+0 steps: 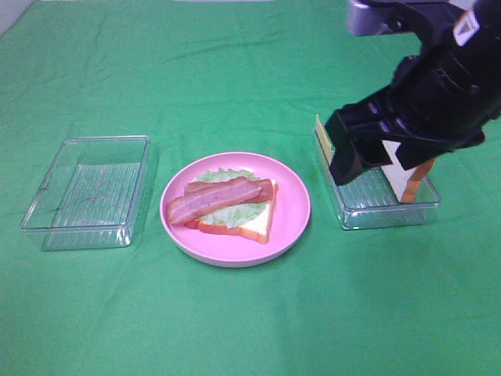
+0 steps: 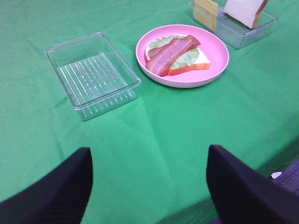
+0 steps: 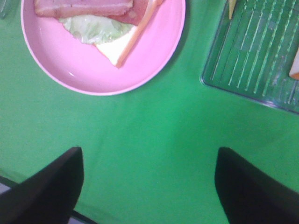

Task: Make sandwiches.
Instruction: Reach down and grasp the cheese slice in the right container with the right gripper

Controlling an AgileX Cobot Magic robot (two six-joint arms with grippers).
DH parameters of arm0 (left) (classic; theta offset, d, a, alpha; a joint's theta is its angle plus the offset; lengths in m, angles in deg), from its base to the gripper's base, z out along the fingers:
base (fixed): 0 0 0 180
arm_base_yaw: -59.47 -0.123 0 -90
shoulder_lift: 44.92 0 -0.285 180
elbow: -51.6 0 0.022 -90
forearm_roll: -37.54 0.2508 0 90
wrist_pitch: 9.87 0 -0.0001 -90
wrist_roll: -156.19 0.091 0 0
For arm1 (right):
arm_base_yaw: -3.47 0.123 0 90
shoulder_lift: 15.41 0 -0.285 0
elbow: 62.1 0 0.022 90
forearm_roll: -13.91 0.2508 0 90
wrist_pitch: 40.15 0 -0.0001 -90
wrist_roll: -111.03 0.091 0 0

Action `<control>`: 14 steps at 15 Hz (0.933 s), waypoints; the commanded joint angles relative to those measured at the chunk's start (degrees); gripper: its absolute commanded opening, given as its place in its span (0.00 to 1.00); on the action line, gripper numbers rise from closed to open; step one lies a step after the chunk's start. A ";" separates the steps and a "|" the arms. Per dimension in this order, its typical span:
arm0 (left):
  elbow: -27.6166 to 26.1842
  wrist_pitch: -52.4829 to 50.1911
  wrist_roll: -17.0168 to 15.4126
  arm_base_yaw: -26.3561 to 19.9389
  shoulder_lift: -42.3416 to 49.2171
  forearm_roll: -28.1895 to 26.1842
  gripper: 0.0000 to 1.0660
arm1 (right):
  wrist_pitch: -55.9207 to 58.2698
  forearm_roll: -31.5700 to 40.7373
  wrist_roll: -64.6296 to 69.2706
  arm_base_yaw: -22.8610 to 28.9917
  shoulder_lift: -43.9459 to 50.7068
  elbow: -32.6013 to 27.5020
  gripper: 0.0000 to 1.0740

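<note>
On the pink plate (image 1: 293,205) lies an open sandwich: a white bread slice (image 1: 252,222), green lettuce (image 1: 223,213) and bacon strips (image 1: 223,197) on top. It also shows in the left wrist view (image 2: 170,53) and the right wrist view (image 3: 119,49). A second bread slice (image 1: 403,178) and a yellow cheese slice (image 1: 320,131) stand in the right clear tray (image 1: 376,213). My right gripper (image 1: 374,168) hovers above that tray, open and empty (image 3: 152,191). My left gripper (image 2: 149,186) is open and empty, well back from the plate, out of the exterior view.
An empty clear tray (image 1: 90,192) sits left of the plate on the green cloth (image 1: 250,313). In the left wrist view the cloth drops off at the table's edge (image 2: 280,158).
</note>
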 commanded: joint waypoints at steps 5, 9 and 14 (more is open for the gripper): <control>0.06 -0.74 0.06 -0.11 0.97 1.32 0.62 | 11.12 0.17 -0.34 -0.06 -20.05 22.75 0.68; 0.06 -0.74 0.06 -0.11 0.97 1.32 0.62 | 17.02 -1.15 -0.46 -0.11 -30.65 35.12 0.68; 0.06 -0.74 0.06 -0.11 0.97 1.38 0.62 | 19.71 3.67 -0.80 -7.16 -41.54 49.96 0.66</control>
